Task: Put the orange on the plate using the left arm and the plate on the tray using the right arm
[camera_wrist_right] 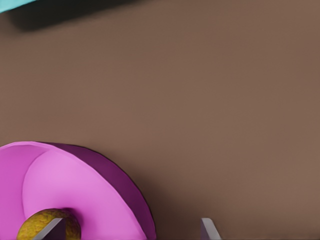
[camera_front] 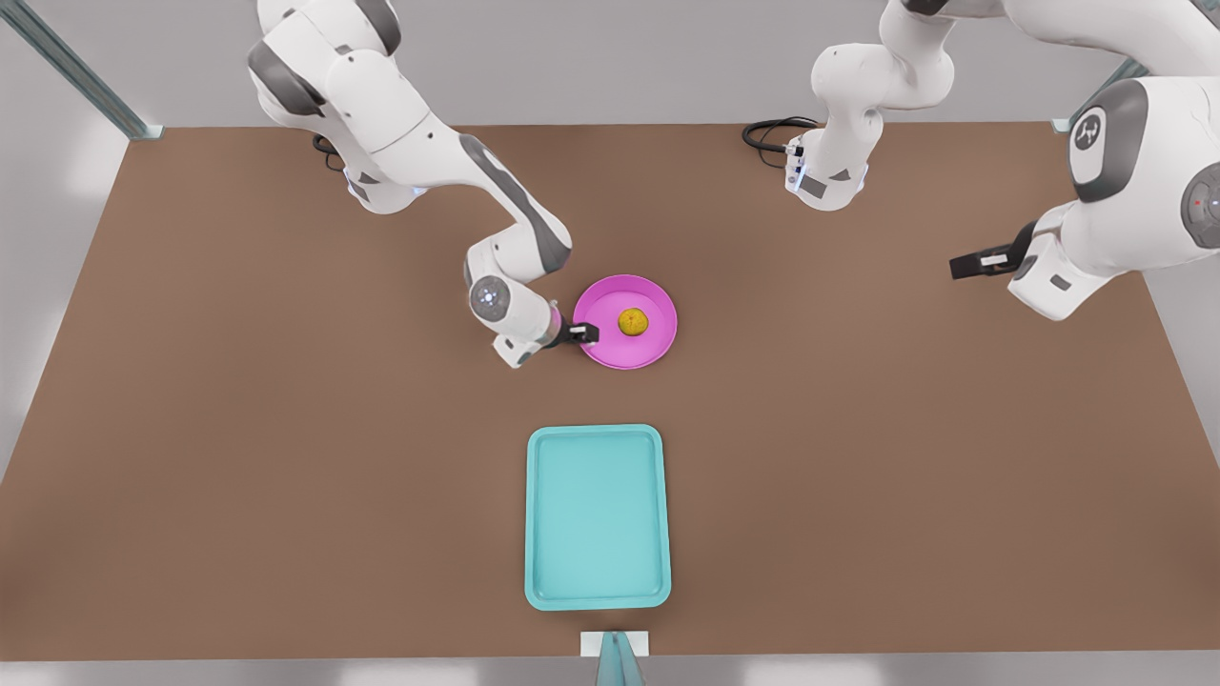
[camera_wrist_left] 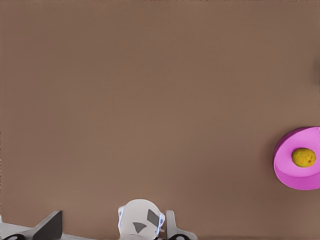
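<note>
Our right gripper (camera_front: 583, 332) sits at the rim of the plate (camera_front: 610, 354) on the front view's left side, its jaws straddling that rim. In the right wrist view one fingertip (camera_wrist_right: 50, 231) lies inside the dish in front of the orange (camera_wrist_right: 37, 222), and the other fingertip (camera_wrist_right: 210, 229) stands outside the plate's dark outer wall, so we read the jaws as spread around the rim without being able to confirm that they press on it. The orange (camera_front: 633, 321) rests in the pink inside of the plate, close to its middle. The plate lies on the brown table (camera_front: 858, 429), apart from the teal tray (camera_front: 598, 591), which lies nearer the camera in the front view with the table showing between them. Our left gripper (camera_front: 965, 265) hangs raised at the front view's right, well apart from the plate, and this arm waits. In the left wrist view we see the plate (camera_wrist_left: 287, 172) and orange (camera_wrist_left: 303, 157) far off; those fingers are spread.
</note>
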`<state>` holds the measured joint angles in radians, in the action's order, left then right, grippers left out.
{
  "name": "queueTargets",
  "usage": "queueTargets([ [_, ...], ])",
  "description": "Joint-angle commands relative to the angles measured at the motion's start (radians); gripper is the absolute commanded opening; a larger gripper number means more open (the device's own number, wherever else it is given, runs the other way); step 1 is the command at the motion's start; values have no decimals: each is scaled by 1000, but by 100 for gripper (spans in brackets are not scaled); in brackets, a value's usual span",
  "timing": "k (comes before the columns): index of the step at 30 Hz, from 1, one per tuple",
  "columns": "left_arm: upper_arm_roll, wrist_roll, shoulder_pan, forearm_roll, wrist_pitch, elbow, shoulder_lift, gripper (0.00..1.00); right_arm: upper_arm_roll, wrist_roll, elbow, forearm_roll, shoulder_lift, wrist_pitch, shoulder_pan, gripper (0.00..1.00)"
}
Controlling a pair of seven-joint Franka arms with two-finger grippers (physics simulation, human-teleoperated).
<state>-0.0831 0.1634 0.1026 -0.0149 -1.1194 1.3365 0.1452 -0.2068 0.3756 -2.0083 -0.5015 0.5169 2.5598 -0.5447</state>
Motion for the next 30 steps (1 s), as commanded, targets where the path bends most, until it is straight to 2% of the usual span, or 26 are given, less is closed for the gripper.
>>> queueTargets([
  [1, 0, -71, 2, 0, 12, -17, -4, 100, 1, 151, 2, -8, 8, 33, -15, 100],
  [5, -3, -54, 3, -10, -45, -79, 16, 100, 1, 151, 14, -8, 35, 34, -35, 100],
  [13, 14, -51, 5, -16, -8, -178, -18, 100, 0, 151, 26, -8, 83, 62, -51, 100],
  [16, 20, -53, 6, -13, 150, -178, -36, 100, 1, 151, 26, -8, 89, 60, -51, 100],
  [17, 22, -58, 5, -4, 148, -178, -26, 100, 0, 138, 26, -8, 86, 54, -51, 100],
  [19, 22, -54, 3, -4, 136, -180, -12, 100, 0, 128, 26, -8, 83, 46, -49, 80],
  [21, 20, -58, 3, -4, 144, -178, -15, 100, 0, 128, 28, -8, 80, 43, -49, 75],
  [22, 17, -54, 3, -10, 139, -178, 0, 100, 0, 128, 26, -8, 80, 43, -49, 69],
  [25, 16, -53, 5, -14, 119, -178, 4, 100, 0, 126, 28, -8, 83, 45, -47, 33],
  [28, 16, -53, 3, -8, 110, -178, 27, 100, 0, 105, 26, -8, 86, 46, -40, 24],
  [30, 16, -51, 3, -13, 72, -177, 43, 100, 0, 94, 25, -8, 86, 46, -38, 21],
])
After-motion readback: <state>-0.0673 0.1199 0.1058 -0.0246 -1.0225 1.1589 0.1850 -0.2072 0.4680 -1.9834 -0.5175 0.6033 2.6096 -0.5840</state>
